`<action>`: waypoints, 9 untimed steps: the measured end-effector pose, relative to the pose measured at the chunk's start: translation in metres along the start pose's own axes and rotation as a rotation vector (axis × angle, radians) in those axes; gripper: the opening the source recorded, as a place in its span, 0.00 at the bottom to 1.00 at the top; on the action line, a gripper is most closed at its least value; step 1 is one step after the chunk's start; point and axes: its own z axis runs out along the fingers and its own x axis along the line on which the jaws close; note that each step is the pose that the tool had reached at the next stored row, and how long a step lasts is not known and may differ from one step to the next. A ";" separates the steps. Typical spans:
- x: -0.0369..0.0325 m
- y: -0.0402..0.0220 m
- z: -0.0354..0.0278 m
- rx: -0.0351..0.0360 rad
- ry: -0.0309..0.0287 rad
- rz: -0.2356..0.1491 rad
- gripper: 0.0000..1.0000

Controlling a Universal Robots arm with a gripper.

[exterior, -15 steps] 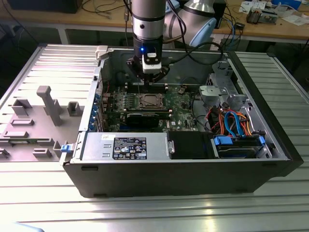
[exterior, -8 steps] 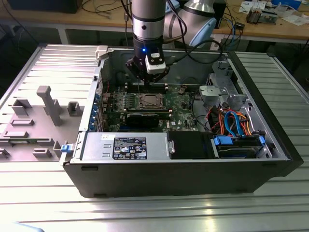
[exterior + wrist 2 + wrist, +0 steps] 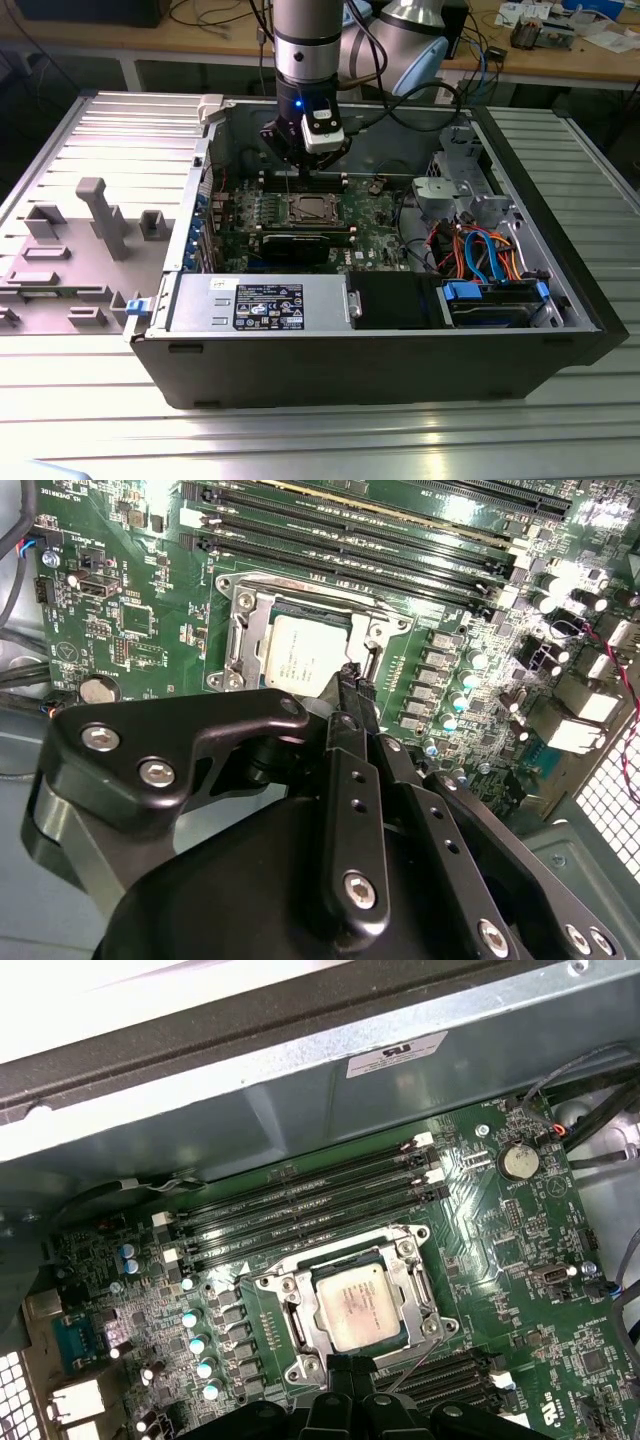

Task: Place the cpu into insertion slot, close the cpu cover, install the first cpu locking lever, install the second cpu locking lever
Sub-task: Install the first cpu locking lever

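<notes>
Claw [image 3: 350, 677] tips together, empty, just beside the cpu cover [image 3: 248, 635] in second wrist view

In the second wrist view the black body of the end effector [image 3: 352, 685] hides one corner of the insertion slot [image 3: 243, 640] and the board beyond it. In the first wrist view the picture's edge cuts off the end effector [image 3: 352, 1363]. In the exterior view the insertion slot [image 3: 290, 212] is too small to show detail.
</notes>
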 end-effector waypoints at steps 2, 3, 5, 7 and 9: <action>0.0000 0.0000 0.0000 0.0001 0.0000 0.000 0.11; 0.0000 0.0000 0.0000 0.0000 0.0000 0.000 0.11; 0.0000 0.0000 0.0000 0.0000 0.0000 -0.001 0.11; 0.0000 0.0000 0.0000 0.0000 0.0001 -0.001 0.11; 0.0000 -0.0001 0.0000 -0.0003 0.0001 -0.010 0.11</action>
